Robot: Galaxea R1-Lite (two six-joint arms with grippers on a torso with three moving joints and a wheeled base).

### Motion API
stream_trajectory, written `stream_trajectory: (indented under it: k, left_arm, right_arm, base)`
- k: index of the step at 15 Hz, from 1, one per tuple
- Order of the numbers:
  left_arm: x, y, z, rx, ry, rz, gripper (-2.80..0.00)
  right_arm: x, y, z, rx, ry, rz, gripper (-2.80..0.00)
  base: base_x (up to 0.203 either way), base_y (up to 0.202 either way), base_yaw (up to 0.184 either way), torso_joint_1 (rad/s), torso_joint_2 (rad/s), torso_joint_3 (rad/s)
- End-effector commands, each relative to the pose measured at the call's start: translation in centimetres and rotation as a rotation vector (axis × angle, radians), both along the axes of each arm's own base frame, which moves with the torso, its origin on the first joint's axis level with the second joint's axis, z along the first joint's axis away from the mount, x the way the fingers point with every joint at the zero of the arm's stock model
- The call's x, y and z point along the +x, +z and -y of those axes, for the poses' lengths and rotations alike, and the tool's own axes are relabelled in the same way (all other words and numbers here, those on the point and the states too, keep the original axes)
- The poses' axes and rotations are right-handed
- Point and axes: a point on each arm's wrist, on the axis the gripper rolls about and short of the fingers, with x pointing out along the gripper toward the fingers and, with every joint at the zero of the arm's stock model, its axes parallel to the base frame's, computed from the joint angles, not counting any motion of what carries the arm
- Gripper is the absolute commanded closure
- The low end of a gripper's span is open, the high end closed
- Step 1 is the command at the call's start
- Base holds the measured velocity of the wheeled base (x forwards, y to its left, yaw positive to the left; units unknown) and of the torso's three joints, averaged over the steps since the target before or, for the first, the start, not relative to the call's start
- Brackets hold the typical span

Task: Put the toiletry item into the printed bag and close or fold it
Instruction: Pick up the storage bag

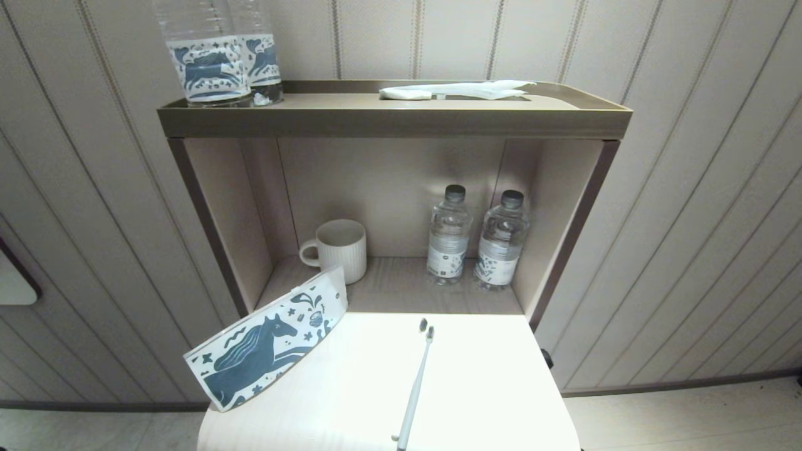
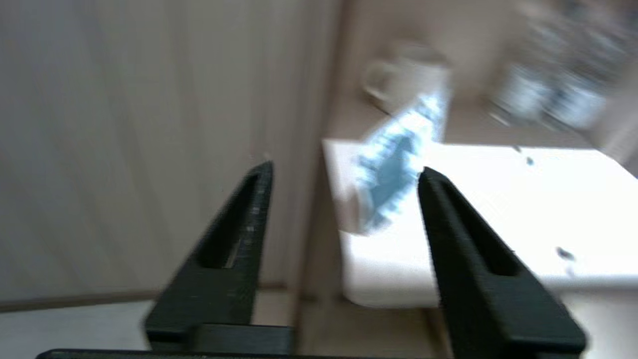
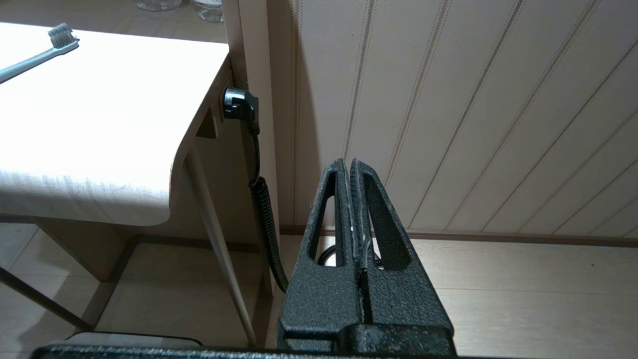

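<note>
The toothbrush (image 1: 415,388) lies on the white table (image 1: 489,388), handle at the front edge, bristles toward the shelf. The bag (image 1: 268,338) stands tilted along the table's left edge, its far end near the mug (image 1: 337,249). Two bottles (image 1: 477,241) stand at the shelf's right. The left gripper (image 2: 344,172), fingers apart, hovers off the table's left front corner. The right gripper (image 3: 348,162), fingers together, hangs low beside the table's right edge.

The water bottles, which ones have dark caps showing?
The two small bottles inside the lower shelf, right of the mug. The pair on the top shelf is cut off above its horse labels.
</note>
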Motion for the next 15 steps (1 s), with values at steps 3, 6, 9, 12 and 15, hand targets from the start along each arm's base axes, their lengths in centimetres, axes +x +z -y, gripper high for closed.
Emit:
stream_trajectory:
  k: [3,6,9,12,15]
  left_arm:
    - [4.0,0.3,0.8,-0.123,-0.298,-0.305,-2.80]
    - [5.7,-0.1,1.2,-0.204,-0.389,-0.424,-2.80]
    - [8.5,-0.1,1.3,-0.216,-0.393,-0.444,-2.80]
    - [10.7,-0.6,1.4,-0.215,-0.383,-0.465,-2.80]
    - [13.4,-1.5,0.8,-0.221,-0.327,-0.501,-2.80]
  right_arm:
    - [0.0,0.0,0.0,0.000,0.001,-0.001,0.00]
    - [0.0,0.0,0.0,0.000,0.000,-0.001,0.00]
    - [0.0,0.0,0.0,0.000,0.000,-0.001,0.00]
    - [0.0,0.0,0.0,0.000,0.002,-0.001,0.00]
    - [0.0,0.0,0.0,-0.001,0.000,-0.001,0.00]
  base:
    - [0.000,0.000,0.000,0.000,0.00,0.000]
    - [0.000,0.000,0.000,0.000,0.00,0.000]
    - [0.000,0.000,0.000,0.000,0.00,0.000]
    - [0.000,0.000,0.000,0.000,0.00,0.000]
    - [0.000,0.000,0.000,0.000,0.00,0.000]
